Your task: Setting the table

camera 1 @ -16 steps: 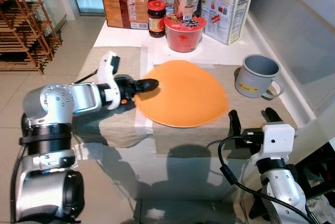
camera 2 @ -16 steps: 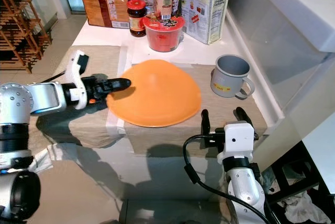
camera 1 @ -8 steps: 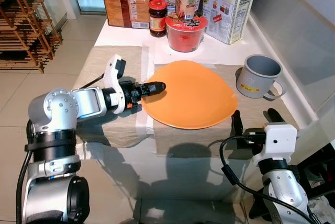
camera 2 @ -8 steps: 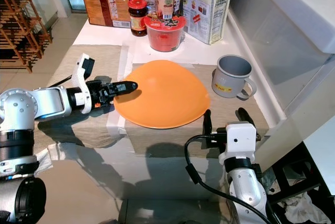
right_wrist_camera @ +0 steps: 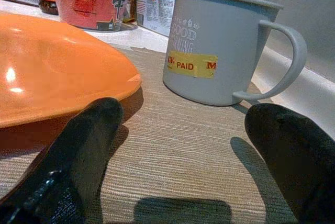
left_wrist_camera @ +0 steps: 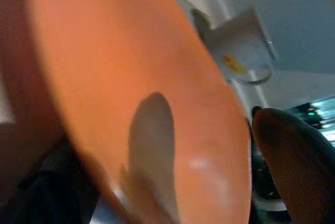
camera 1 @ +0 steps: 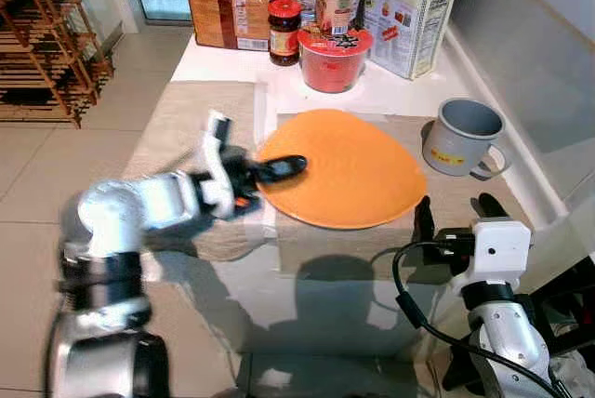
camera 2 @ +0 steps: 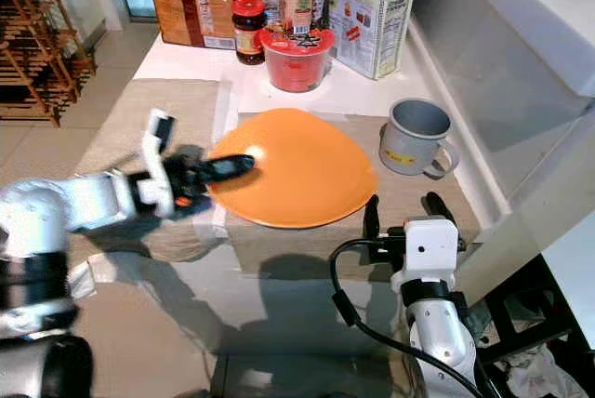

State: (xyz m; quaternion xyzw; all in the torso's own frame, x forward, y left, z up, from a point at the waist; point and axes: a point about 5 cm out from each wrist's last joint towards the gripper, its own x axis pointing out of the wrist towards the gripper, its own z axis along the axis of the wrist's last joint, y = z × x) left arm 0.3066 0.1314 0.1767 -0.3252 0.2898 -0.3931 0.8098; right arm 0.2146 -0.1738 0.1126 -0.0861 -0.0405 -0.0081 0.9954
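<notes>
While my left fingers [camera 1: 279, 168] pinch the plate [camera 1: 346, 167] rim, one black finger lying on top, I log: plate tilted, near edge raised, far edge on the mat [camera 1: 367, 240] beside the mug [camera 1: 458, 137]. Right fingers [right_wrist_camera: 183, 145]: spread wide, holding nothing, low at the desk [camera 1: 232, 61] edge. Advice: lower the rim slowly, level the plate, release only once flat, clear of the mug.

One orange plate [camera 1: 346, 169], one grey mug [camera 1: 459, 136], one red noodle cup [camera 1: 333, 56], two jars [camera 1: 284, 31], one loaf of bread [camera 1: 236, 9], one white bag [camera 1: 411, 9], two place mats [camera 1: 181, 119].
</notes>
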